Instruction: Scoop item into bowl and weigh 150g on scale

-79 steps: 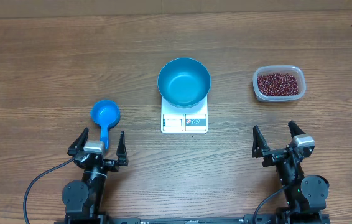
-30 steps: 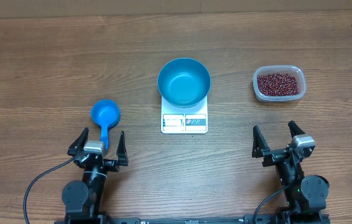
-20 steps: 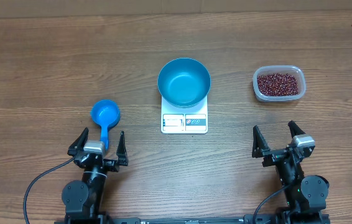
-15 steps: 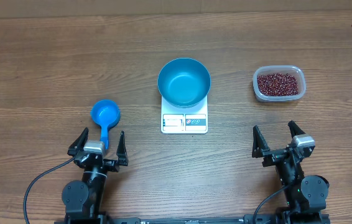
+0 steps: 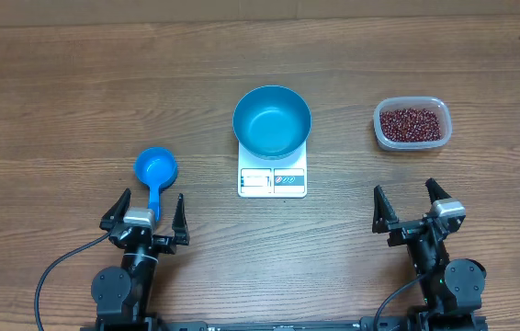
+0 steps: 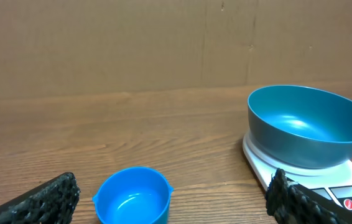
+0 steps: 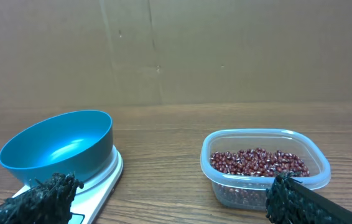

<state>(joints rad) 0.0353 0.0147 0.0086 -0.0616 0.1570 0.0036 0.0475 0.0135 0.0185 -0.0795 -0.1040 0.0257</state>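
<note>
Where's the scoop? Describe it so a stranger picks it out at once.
Start at the white scale mid-table, carrying the big blue bowl. Look to its left, just ahead of the left hand. The scoop lies there: a small blue cup with a handle, unlike the handleless bowl.

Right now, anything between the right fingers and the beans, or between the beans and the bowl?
Nothing visible. Bare table lies between the open right fingers and the tub of beans just ahead, and between the tub and the bowl on the scale.
</note>
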